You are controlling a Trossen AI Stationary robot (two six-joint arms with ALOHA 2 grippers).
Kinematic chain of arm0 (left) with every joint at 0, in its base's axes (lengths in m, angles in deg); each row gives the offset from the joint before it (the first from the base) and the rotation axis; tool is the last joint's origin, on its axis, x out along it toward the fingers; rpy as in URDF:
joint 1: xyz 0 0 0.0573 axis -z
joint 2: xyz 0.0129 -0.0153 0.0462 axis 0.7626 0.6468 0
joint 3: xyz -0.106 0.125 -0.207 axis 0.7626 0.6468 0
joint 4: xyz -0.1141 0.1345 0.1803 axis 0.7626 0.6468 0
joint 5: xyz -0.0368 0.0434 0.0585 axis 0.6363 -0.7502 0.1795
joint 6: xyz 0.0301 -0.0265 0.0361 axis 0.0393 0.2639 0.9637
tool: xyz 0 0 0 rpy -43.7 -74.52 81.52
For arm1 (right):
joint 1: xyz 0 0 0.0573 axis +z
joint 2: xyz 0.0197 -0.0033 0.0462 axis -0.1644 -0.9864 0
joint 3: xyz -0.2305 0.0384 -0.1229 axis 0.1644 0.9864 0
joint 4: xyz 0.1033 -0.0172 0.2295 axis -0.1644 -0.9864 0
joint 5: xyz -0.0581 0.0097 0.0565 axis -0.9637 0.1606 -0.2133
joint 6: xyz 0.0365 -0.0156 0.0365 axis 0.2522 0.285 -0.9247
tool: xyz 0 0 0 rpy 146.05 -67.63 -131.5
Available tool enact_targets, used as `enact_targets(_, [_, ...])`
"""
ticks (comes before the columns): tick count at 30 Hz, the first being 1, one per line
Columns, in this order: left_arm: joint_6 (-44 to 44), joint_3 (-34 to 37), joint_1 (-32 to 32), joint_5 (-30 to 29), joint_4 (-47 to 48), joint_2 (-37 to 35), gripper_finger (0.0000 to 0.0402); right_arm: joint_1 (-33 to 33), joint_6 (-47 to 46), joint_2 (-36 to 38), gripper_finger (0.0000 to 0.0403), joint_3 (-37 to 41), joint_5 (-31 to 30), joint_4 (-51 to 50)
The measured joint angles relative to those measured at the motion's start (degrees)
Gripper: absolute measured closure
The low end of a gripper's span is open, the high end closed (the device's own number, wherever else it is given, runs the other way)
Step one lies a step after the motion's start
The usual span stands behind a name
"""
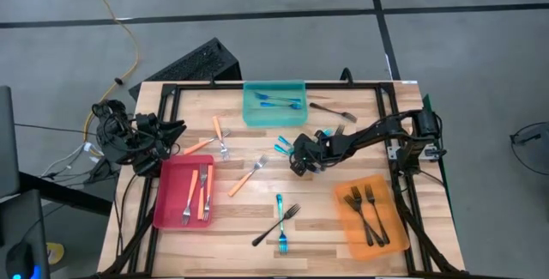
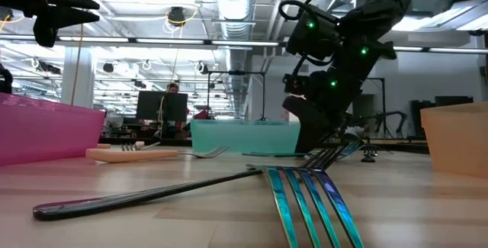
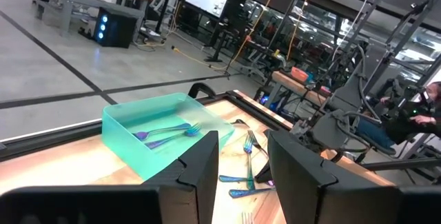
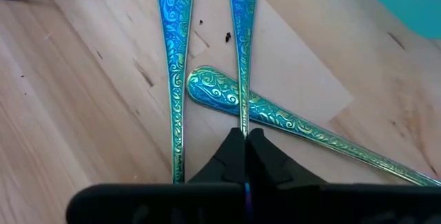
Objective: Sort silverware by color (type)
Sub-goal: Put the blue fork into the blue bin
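Right pincer [image 4: 244, 136] seemingly clamped on a slim, scroll-embossed blue fork handle [image 4: 242, 45] over grained wood.

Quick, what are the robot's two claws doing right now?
Left gripper: open, holding nothing.
Right gripper: shut on a blue fork.

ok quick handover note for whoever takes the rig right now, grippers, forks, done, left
Right gripper: jaws shut on a blue fork at table centre, beside two more blue forks.
Left gripper: open, parked at the left edge.
Done: blue forks in the teal tray, three orange-handled in the red tray, three dark in the orange tray.
Left: the held fork and its neighbours, loose orange-handled forks, dark fork by the teal tray, crossed blue and dark pair at the front.
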State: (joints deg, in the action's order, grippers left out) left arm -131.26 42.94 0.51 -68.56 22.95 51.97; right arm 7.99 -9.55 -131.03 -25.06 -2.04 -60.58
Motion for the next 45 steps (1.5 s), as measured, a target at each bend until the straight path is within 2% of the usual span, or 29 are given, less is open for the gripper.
enact_targets(12, [0.0, 0.0, 0.0, -0.1, 0.0, 0.0, 0.0289, 1.7, 4.8, 7.8, 0.0383, 0.2, 0.3, 2.0])
enact_targets(19, [0.0, 0.0, 0.0, -0.2, 0.0, 0.0, 0.0289, 5.2, 12.1, 9.4, 0.0383, 0.1, 2.0, 9.9])
enact_targets(24, [0.0, 0.0, 0.0, -0.2, 0.0, 0.0, 0.0289, 8.4, 20.0, 9.4, 0.0383, 0.1, 7.6, 17.7])
enact_targets(28, [0.0, 0.0, 0.0, -0.2, 0.0, 0.0, 0.0289, 10.1, 24.9, 9.4, 0.0383, 0.1, 9.0, 25.0])
enact_targets(34, [0.0, 0.0, 0.0, -0.2, 0.0, 0.0, 0.0289, 8.7, 30.4, 9.4, 0.0383, -3.1, 9.1, 28.9])
enact_targets(39, [0.0, 0.0, 0.0, -0.2, 0.0, 0.0, 0.0289, 6.2, 38.6, 9.4, 0.0383, -7.8, 13.4, 29.0])
enact_targets(45, [0.0, 0.0, 0.0, -0.2, 0.0, 0.0, 0.0289, 1.8, 47.7, 9.4, 0.0383, -11.7, 14.8, 30.2])
